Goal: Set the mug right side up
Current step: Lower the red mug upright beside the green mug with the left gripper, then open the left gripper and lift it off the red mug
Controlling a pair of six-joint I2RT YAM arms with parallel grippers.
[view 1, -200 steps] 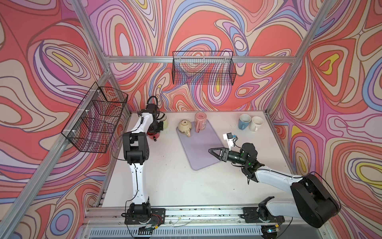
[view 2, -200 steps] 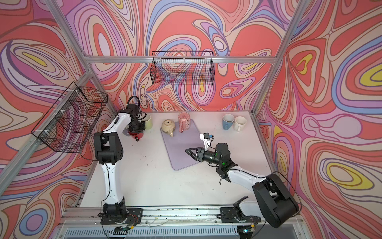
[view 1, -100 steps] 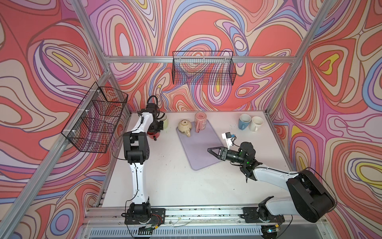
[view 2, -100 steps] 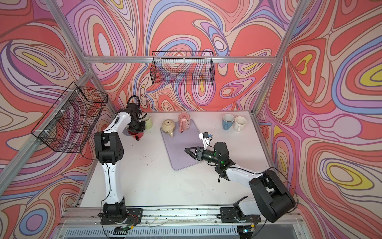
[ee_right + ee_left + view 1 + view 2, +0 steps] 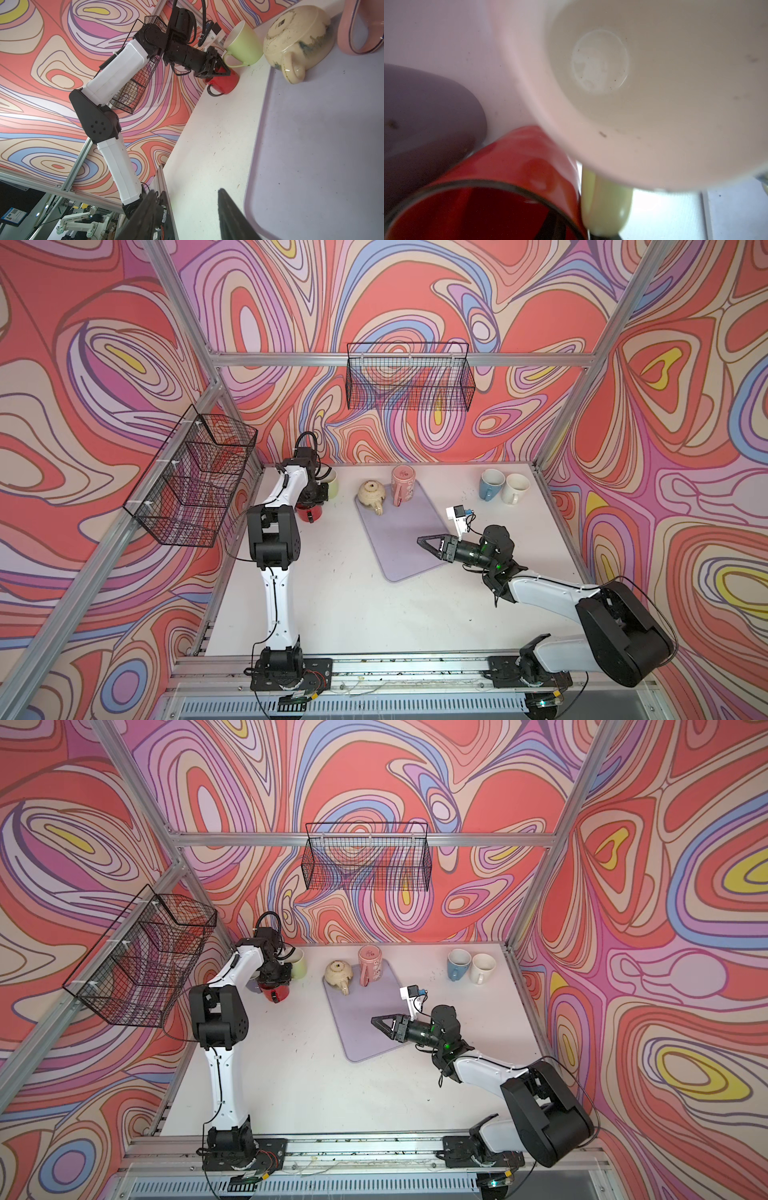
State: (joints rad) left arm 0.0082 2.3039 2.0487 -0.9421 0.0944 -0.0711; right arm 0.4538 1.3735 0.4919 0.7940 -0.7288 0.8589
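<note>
My left tool (image 5: 225, 70) hangs straight over a red mug (image 5: 223, 83) at the far left corner of the white tabletop (image 5: 340, 614), close to the back wall. The mug's base is on the tabletop, its long axis upright and its mouth facing up at the tool, so I judge it to be right side up. Its dark handle points towards the front edge. A pale green mug (image 5: 242, 44) stands just beside it, also mouth up.

My left arm is far nearer. My right tool (image 5: 424, 540) is well apart, raised over a lilac mat (image 5: 407, 568), with its two fingers spread and nothing between them.

The left wrist view looks down into the red mug's (image 5: 508, 176) dark open mouth and the green mug's (image 5: 633, 83) cream inside, and shows my dark fingertips at the bottom edge, one inside the red mug and one outside it. The right wrist view shows the side: my left tool's tips sit at the red mug's rim. I cannot tell whether they pinch the rim or have let go. In both top views my own wrist hides that rim.
</note>
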